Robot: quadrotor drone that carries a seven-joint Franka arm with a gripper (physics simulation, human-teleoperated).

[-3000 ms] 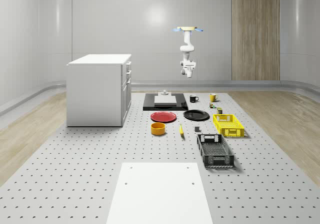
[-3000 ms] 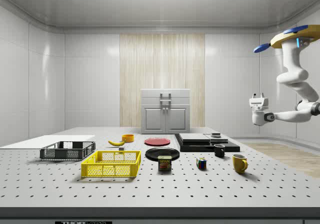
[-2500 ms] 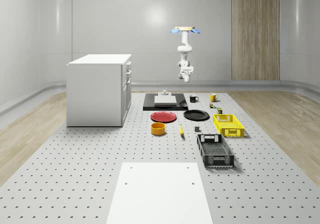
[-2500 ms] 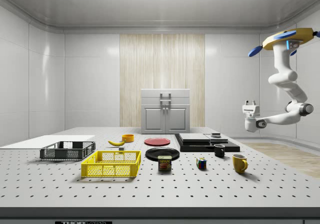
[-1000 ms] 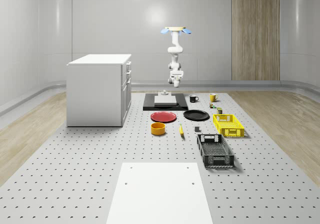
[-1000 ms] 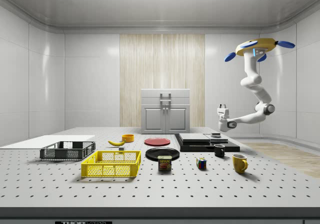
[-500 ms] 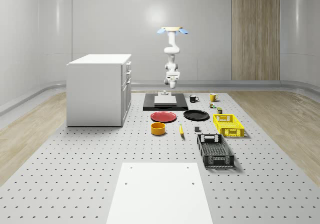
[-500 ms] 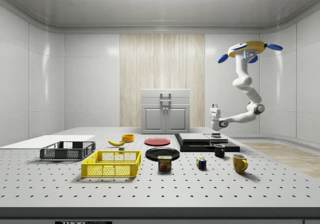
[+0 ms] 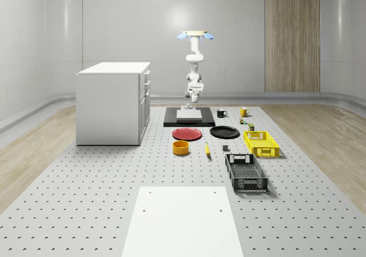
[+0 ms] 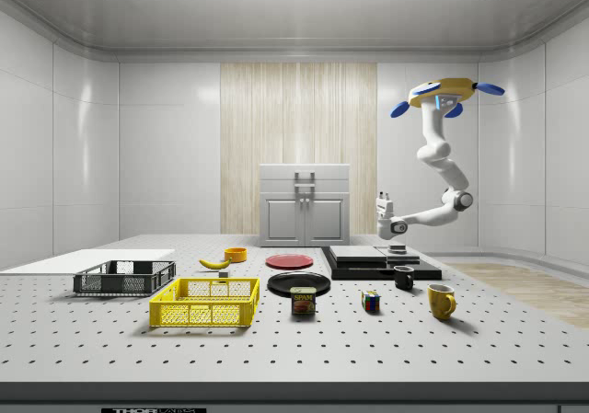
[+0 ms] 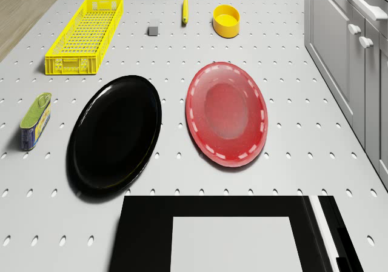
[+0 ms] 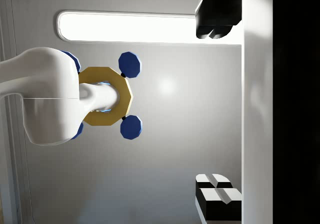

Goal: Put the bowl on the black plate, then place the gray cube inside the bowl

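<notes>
The yellow bowl (image 9: 180,147) (image 11: 226,20) stands upright on the table, near the red plate. Beside that red plate lies the black plate (image 9: 224,132) (image 11: 114,134) with nothing on it. The small gray cube (image 9: 225,149) (image 11: 153,30) sits on the table between the banana and the yellow crate. The drone (image 9: 193,35) (image 10: 442,92) hovers high over the table's far end. Its arm hangs down, and my gripper (image 9: 189,99) (image 10: 385,201) (image 12: 205,109) is just above the black platform (image 9: 189,118), far from bowl and cube. The fingers are spread apart and hold nothing.
A red plate (image 11: 226,114), a banana (image 11: 185,9), a yellow crate (image 9: 261,143), a black crate (image 9: 246,173) and a can (image 11: 35,120) lie on the table. Two mugs (image 9: 221,113) stand near the platform. A white cabinet (image 9: 111,102) rises at the whole-scene view's left.
The drone and arm have moved toward the whole-scene view's left and come lower, bringing the gripper over the black platform. Nothing on the table has moved.
</notes>
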